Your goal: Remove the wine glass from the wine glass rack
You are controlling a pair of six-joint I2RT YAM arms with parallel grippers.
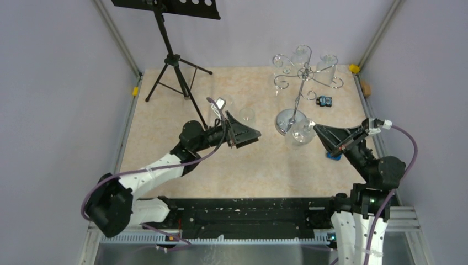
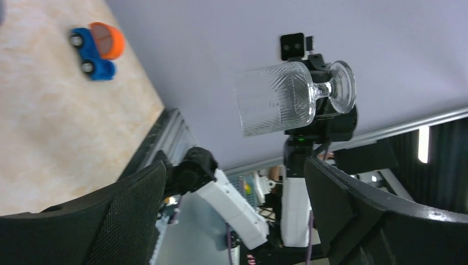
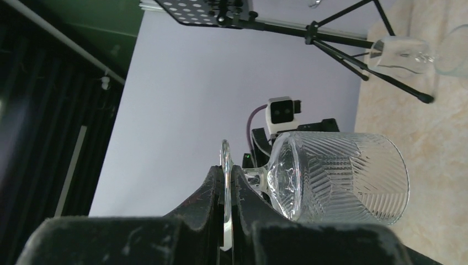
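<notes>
The wine glass rack (image 1: 301,74) is a chrome wire stand with a round disc base (image 1: 282,122) at the back right; glasses hang from its scroll arms. My right gripper (image 1: 317,130) is shut on the foot of a ribbed wine glass (image 1: 301,133), held on its side just in front of the rack base, clear of the arms. The right wrist view shows the glass foot (image 3: 225,160) pinched between the fingers and the bowl (image 3: 342,176) pointing away. My left gripper (image 1: 245,134) is open and empty at mid-table; its view shows the held glass (image 2: 276,99).
A black tripod music stand (image 1: 174,58) stands at the back left. Two clear glasses (image 1: 246,115) sit on the table by my left gripper. A blue and orange toy car (image 2: 96,44) lies under the right arm. A small black and blue object (image 1: 324,101) lies right of the rack.
</notes>
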